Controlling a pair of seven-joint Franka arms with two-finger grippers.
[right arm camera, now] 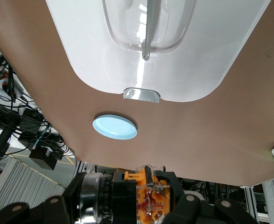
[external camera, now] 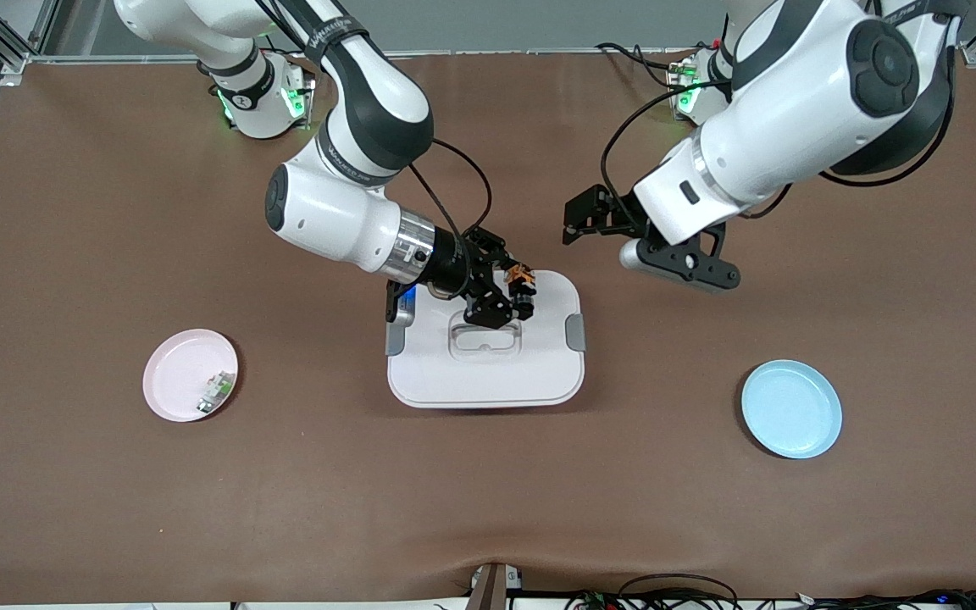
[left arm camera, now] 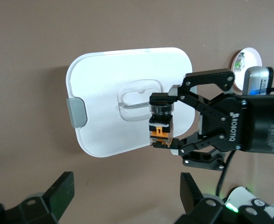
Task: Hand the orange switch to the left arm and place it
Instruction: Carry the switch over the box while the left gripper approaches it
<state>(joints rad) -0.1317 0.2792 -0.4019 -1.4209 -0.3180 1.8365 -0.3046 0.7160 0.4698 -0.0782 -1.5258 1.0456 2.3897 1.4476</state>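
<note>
- Pink plate (external camera: pixel 190 374) toward the right arm's end of the tabletop keeps a small green-and-white component (external camera: pixel 214 391); nothing threatens it.
- Right gripper (external camera: pixel 512 295) hangs over the box (external camera: pixel 485 373), clenched on the orange switch (external camera: pixel 523 284). The grip looks narrow, so a jolt could drop the switch onto the lid.
- Sinking lower risks clipping the box, which must be avoided.
- Left gripper (external camera: pixel 579 222) hovers near the box's corner, fingers spread, empty. A misaligned approach could knock the switch loose at the handover.
- Blue plate (external camera: pixel 791 408) waits at the left arm's end; a hasty release by the right could miss the handoff.
</note>
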